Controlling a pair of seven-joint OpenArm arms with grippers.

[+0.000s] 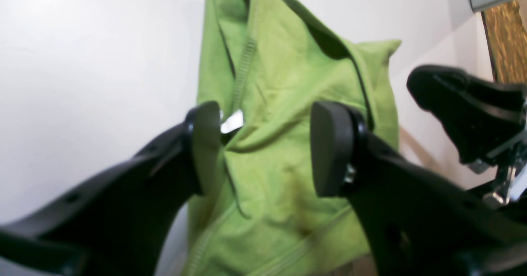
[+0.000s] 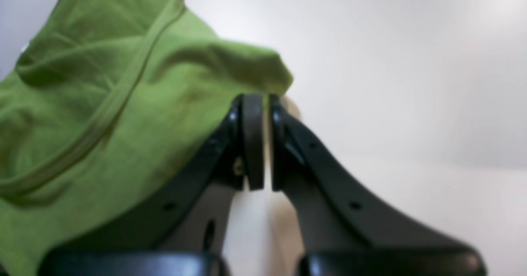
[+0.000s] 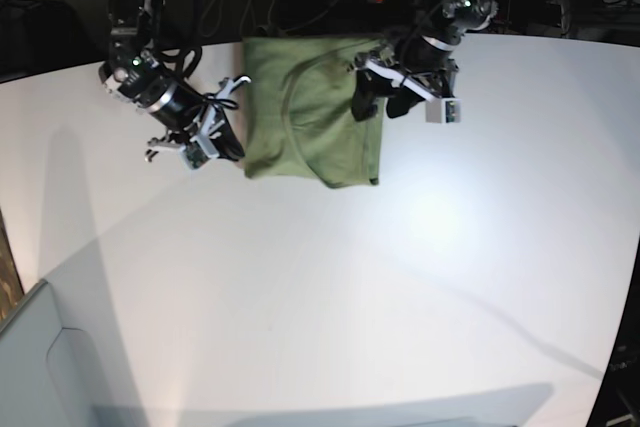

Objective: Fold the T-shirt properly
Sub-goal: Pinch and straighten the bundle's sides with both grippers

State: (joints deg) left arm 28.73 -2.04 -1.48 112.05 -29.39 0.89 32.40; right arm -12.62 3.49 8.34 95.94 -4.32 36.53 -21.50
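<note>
Left pincer (image 1: pixel 263 148) hangs half open over the T-shirt (image 3: pixel 312 112), holding nothing; right pincer (image 2: pixel 262 142) sits closed beside it.

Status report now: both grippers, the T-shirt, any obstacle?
Left gripper open above the T-shirt. Right gripper shut at the shirt's edge, hold unclear. Shirt folded on table. No obstacle seen.

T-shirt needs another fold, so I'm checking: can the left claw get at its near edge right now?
Probably yes: the left claw stands open right over the T-shirt, with nothing between them.
</note>
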